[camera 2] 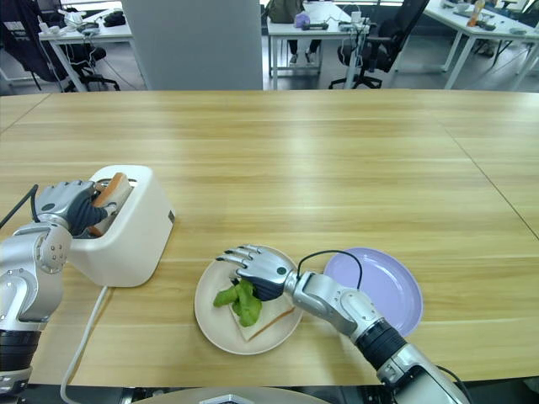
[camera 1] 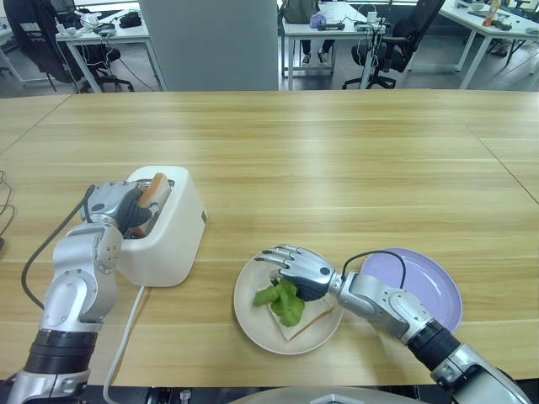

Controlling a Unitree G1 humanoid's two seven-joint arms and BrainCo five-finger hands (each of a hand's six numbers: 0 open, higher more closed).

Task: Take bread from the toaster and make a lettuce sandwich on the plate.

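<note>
A white toaster (camera 1: 168,236) stands at the left of the table with a bread slice (camera 1: 152,190) sticking up from its slot. My left hand (camera 1: 124,208) is at the toaster's top, fingers curled around that slice. On the beige plate (camera 1: 253,324) lies another bread slice (camera 1: 307,320) with a green lettuce leaf (camera 1: 282,300) on top. My right hand (camera 1: 296,267) hovers over the plate, fingers spread, just above and touching the lettuce's far edge.
An empty purple plate (camera 1: 429,290) sits right of the beige plate, under my right forearm. The toaster's cord (camera 1: 126,337) runs off the table's front edge. Office desks and chairs stand beyond the table.
</note>
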